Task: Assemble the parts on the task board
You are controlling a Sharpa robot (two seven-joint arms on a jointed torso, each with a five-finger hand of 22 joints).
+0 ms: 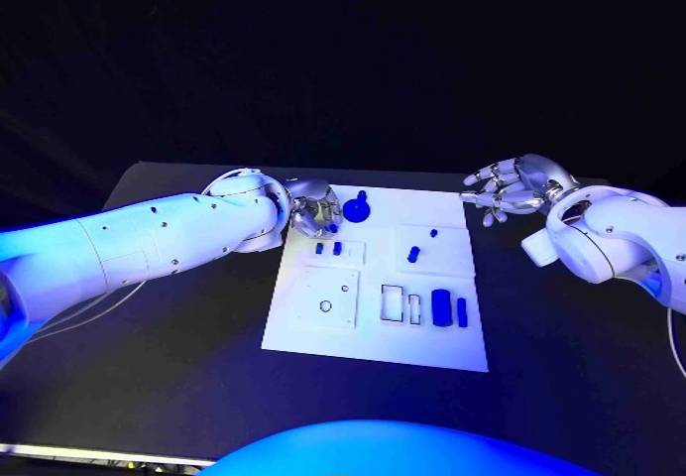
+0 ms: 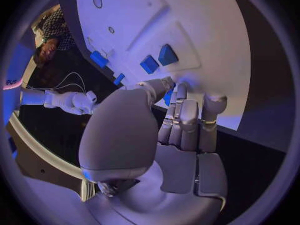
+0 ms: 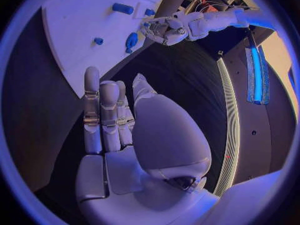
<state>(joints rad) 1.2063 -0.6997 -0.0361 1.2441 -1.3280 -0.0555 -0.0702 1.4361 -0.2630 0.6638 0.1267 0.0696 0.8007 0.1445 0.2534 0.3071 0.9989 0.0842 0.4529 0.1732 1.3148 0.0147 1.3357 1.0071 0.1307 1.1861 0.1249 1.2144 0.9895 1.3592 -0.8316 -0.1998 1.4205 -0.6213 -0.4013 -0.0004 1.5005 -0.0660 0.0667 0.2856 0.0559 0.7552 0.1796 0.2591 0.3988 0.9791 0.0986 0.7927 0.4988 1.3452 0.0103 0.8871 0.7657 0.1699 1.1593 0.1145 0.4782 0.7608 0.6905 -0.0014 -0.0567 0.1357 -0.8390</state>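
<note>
The left silver many-fingered hand (image 1: pixel 306 210) sits low over the far left corner of the white rectangular task board (image 1: pixel 375 347), fingers drawn close together and pointing down at the surface; from the left wrist view the fingertips (image 2: pixel 181 92) come down just beside a small blue part (image 2: pixel 167 96), but I cannot tell whether they grip it or merely touch it. Two blue block-shaped parts (image 2: pixel 159 60) lie nearby on the board, apart from the fingers. A round blue part with a stem (image 1: pixel 358 208) lies just beside this hand at the far edge. The right silver hand (image 1: pixel 504 190) hovers off the board's far right corner, fingers spread and holding nothing. Other parts remain loose: a small blue peg (image 1: pixel 413 254) mid-board and two upright blue bars (image 1: pixel 450 308) near the empty outlined slots (image 1: pixel 400 303). Risk, as I judge it: the left fingers are crowded against small pieces, so a closing motion could flick the hidden part aside or nudge the round part off the edge. A weak pinch could also drop the part during transfer. The board appears unclamped; a downward push might shift it.
</note>
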